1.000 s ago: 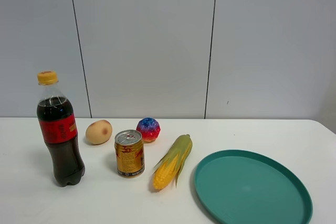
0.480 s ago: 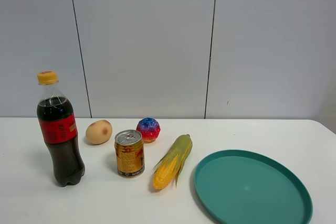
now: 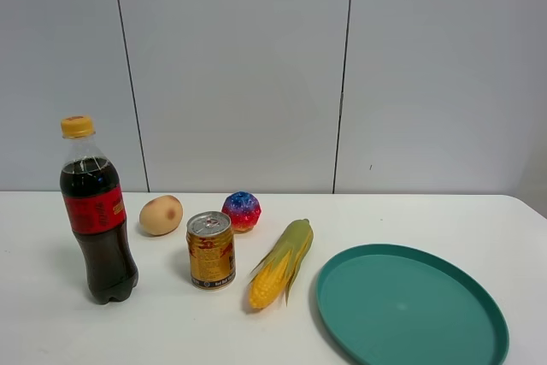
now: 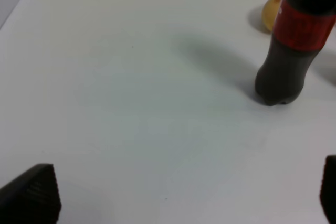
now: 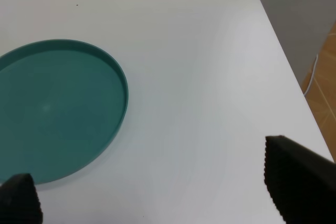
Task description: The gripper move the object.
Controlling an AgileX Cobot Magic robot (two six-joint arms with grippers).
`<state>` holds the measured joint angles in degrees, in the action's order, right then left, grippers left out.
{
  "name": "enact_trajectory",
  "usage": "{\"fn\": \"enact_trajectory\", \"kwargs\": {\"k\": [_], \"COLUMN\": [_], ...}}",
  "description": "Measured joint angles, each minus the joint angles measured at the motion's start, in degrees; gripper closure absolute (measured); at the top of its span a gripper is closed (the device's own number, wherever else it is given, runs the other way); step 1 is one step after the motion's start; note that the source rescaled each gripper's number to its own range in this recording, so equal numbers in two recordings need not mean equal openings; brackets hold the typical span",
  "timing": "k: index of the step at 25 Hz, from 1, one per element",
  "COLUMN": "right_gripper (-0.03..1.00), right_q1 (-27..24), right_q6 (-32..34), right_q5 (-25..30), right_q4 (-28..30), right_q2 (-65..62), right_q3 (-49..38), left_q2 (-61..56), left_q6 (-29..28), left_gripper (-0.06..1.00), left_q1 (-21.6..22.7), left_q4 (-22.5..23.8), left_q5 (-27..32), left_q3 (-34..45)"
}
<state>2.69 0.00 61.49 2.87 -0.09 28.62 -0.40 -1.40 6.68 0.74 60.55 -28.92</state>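
Note:
The small bumpy ball (image 3: pixel 242 210), blue-purple on top and red-pink below, sits on the white table behind the gold can (image 3: pixel 211 250), between the tan potato (image 3: pixel 161 214) and the corn cob (image 3: pixel 281 263). Neither arm shows in the exterior high view. My left gripper (image 4: pixel 184 192) is open and empty over bare table beside the cola bottle (image 4: pixel 294 45). My right gripper (image 5: pixel 152 195) is open and empty over the table beside the teal plate (image 5: pixel 31 145). The ball is out of both wrist views.
The cola bottle (image 3: pixel 97 212) stands at the left. The teal plate (image 3: pixel 342 314) lies at the front right. The table's right edge (image 5: pixel 283 61) runs close to my right gripper, with floor beyond it. A grey panelled wall stands behind the table.

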Motion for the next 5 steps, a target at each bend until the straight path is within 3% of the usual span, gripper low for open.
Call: {"fn": "enact_trajectory", "kwargs": {"k": [5], "right_gripper": [0.35], "right_q1": [0.00], "right_q6": [0.00], "right_q5": [0.00], "right_q4": [0.00], "right_q2": [0.00], "right_q3": [0.00], "left_q2": [0.00], "left_q6": [0.00], "left_gripper": [-0.06], "left_q1": [0.00], "left_q4": [0.00], "left_q5": [0.00], "left_q3": [0.00]}}
